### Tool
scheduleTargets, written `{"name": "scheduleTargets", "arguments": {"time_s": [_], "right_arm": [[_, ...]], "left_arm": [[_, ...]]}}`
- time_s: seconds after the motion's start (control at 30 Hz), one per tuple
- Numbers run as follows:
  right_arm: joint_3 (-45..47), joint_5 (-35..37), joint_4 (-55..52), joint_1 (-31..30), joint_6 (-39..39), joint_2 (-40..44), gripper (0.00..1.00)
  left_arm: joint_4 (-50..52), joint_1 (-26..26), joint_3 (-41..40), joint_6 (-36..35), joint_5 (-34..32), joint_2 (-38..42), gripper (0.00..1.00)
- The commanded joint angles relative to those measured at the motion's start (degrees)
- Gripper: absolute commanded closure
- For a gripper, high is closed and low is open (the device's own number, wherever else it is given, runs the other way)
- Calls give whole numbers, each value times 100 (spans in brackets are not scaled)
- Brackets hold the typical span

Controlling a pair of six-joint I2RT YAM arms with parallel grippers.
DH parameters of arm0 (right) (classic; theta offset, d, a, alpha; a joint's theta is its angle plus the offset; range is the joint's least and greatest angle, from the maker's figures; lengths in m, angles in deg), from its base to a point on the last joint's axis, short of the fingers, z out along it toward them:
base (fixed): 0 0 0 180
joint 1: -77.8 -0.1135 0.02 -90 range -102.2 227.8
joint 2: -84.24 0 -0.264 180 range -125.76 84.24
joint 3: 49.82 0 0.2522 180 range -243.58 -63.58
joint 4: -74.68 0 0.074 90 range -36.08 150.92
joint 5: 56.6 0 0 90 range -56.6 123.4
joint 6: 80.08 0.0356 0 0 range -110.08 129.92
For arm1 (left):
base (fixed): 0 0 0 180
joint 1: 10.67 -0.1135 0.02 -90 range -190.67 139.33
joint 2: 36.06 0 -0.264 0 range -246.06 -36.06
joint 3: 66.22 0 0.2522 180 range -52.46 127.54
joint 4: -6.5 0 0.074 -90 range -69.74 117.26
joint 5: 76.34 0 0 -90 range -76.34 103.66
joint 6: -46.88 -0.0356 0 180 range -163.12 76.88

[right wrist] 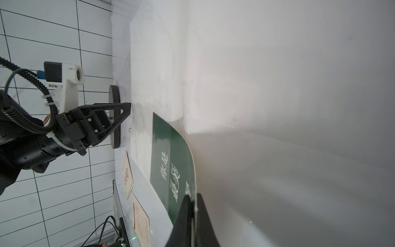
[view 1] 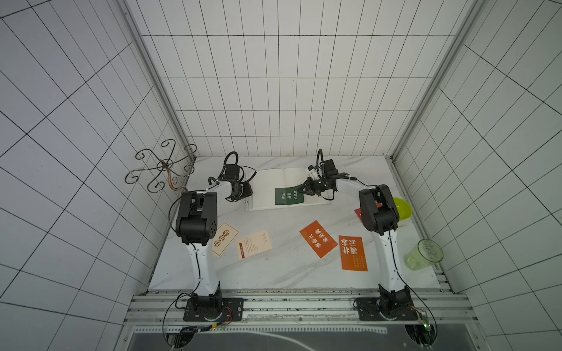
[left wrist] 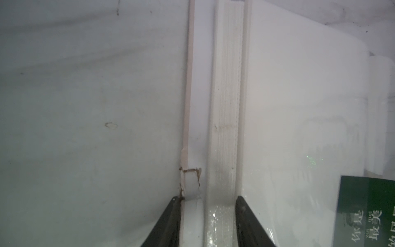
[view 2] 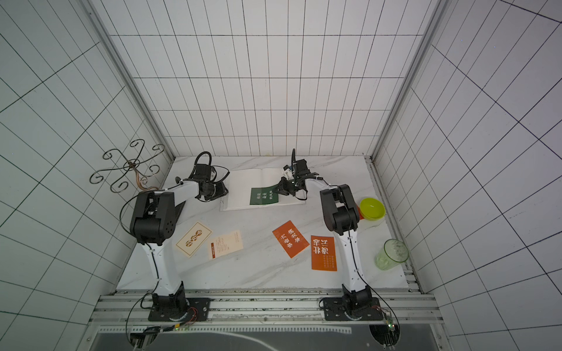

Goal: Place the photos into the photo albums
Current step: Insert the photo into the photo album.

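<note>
Two grips engaged, my right gripper pinched shut on dark green photo, card bowed over centre of open album, my left gripper clamped across its left page block and cover edge, far side of table.

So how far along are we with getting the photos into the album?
Done: the album lies open, its left edge clamped by the left gripper. In hand: the right gripper pinches the dark green card onto the open pages, not yet released. Left: two cream cards, two orange cards and a red card, partly hidden behind the right arm, all on the table.
</note>
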Motion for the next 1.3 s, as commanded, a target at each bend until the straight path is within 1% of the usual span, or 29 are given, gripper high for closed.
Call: {"name": "scheduleTargets", "arguments": {"time_s": [0.0, 0.1, 0.17, 0.23, 0.3, 0.5, 0.97, 1.07, 1.27], "right_arm": [[-589, 13, -239, -112, -59, -193, 90], [-679, 86, -354, -104, -128, -203, 81], [-843, 440, -765, -82, -295, -165, 74], [-924, 828, -1037, -39, -396, -99, 68], [-931, 1011, -1137, 14, -432, -7, 66], [-910, 1077, -1246, 81, -483, 118, 66], [-854, 905, -1209, -11, -455, 75, 76], [-895, 781, -1105, -65, -390, 28, 76], [-1229, 608, -1038, -219, -272, -203, 71]], "left_arm": [[159, 35, -157, 84, 61, -33, 58], [153, 22, -157, 93, 65, -33, 58], [153, 12, -166, 89, 69, -32, 58], [147, 11, -179, 93, 68, -8, 58], [127, 0, -192, 99, 67, 4, 58], [127, 3, -183, 117, 77, -7, 58], [109, 3, -210, 136, 81, 3, 58], [92, 2, -219, 158, 107, -4, 58], [57, 2, -227, 172, 157, -3, 58]]}}
